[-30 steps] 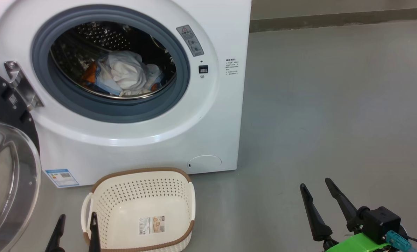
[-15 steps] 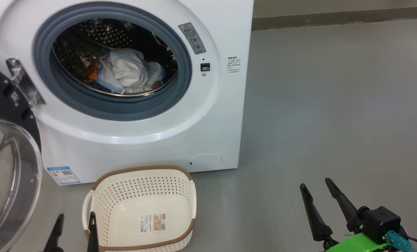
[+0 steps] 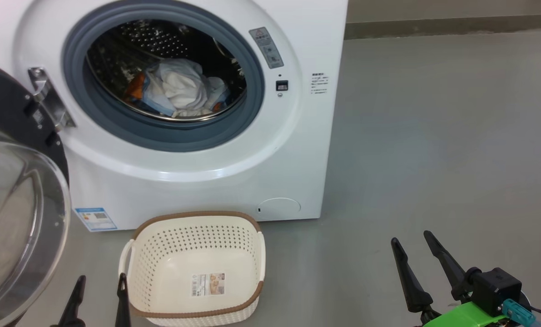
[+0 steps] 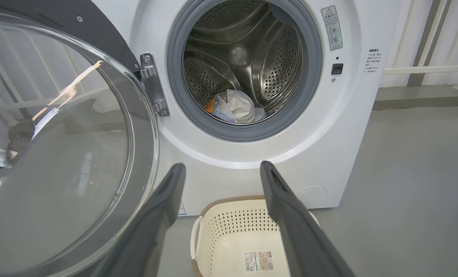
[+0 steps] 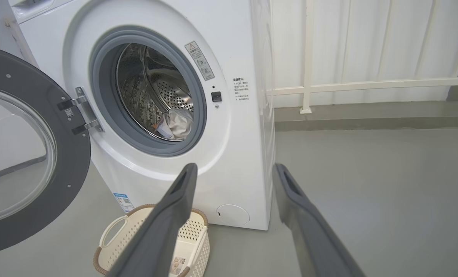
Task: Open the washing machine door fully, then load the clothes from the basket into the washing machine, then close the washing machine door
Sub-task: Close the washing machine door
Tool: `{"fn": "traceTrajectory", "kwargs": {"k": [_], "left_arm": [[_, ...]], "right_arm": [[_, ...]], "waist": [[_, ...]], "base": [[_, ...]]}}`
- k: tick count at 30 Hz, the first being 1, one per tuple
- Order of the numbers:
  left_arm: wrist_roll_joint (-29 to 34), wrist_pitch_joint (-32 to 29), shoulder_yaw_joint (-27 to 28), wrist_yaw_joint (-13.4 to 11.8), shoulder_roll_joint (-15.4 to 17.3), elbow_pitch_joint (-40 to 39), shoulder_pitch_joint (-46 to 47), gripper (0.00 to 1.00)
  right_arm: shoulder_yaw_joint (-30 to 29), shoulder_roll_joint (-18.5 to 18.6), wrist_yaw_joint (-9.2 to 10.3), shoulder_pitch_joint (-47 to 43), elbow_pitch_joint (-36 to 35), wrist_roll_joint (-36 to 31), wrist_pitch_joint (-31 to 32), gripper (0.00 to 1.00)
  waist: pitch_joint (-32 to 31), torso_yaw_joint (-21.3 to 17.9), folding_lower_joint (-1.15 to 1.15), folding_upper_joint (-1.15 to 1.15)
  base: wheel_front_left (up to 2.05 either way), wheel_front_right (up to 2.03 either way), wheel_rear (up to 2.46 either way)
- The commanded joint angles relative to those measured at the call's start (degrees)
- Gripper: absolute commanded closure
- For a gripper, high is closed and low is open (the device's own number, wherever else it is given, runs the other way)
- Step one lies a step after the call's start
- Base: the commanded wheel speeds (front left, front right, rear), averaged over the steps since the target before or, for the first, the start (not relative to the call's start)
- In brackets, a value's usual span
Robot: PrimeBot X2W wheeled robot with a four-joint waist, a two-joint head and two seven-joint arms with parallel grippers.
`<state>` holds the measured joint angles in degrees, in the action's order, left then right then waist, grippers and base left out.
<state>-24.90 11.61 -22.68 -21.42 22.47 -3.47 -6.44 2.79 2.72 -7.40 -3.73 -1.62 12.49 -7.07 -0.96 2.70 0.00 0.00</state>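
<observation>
In the head view, the clothes [image 3: 179, 88] are being shown bunched inside the washing machine [image 3: 197, 190], behind the empty basket [image 3: 195, 214] on the floor [image 3: 434, 136]. In the left wrist view, the washing machine door [image 4: 59, 134] is being shown swung wide beside the spread, empty fingers of the left gripper [image 4: 222, 164]. In the right wrist view, the fingers of the right gripper [image 5: 234, 165] are being shown parted, gripping nothing.

White washer [image 3: 197, 181], blk-rimmed door [image 3: 7, 100], cream perforated basket [image 3: 193, 243] w/ brown rim.

L gripper [image 3: 101, 278] sat low at lower left, fingers pointing up, spread wide, empty. R gripper [image 3: 410, 237] at lower right, fingers leaning up-left, also wide apart, nothing held.
</observation>
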Motion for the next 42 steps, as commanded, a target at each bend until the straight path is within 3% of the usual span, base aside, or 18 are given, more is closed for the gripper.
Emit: {"fn": "traceTrajectory", "kwargs": {"k": [1,6,28,32,42], "left_arm": [[-0.3,0.5,2.1,-0.1,1.3,-1.3,3.4,0.00],[-0.6,0.4,2.3,-0.5,1.2,-1.5,3.0,0.00],[-1.3,1.6,2.1,-0.5,0.2,-0.8,3.1,0.00],[-1.3,1.7,1.8,-0.2,0.3,-0.4,3.0,0.00],[-1.4,2.3,2.1,-1.2,-0.5,-1.1,1.8,0.00]], "right_arm": [[1.3,0.2,-0.09,0.7,-1.7,-0.7,0.0,0.00],[1.3,0.2,-0.09,1.0,-1.8,-1.0,0.1,0.00],[2.4,0.2,-0.09,3.3,-0.7,-1.8,0.6,0.00],[3.0,0.2,-0.09,3.4,-0.6,-1.8,0.7,0.00],[4.7,0.2,-0.09,4.9,-0.4,-2.6,1.6,0.00]], "waist": [[0.2,1.6,0.00,0.00],[0.6,4.6,0.00,0.00],[1.2,24.5,0.00,0.00],[1.2,26.5,0.00,0.00],[2.1,27.0,0.00,0.00]], "base": [[0.00,0.00,0.00],[0.00,0.00,0.00],[0.00,0.00,0.00],[0.00,0.00,0.00],[0.00,0.00,0.00]]}}
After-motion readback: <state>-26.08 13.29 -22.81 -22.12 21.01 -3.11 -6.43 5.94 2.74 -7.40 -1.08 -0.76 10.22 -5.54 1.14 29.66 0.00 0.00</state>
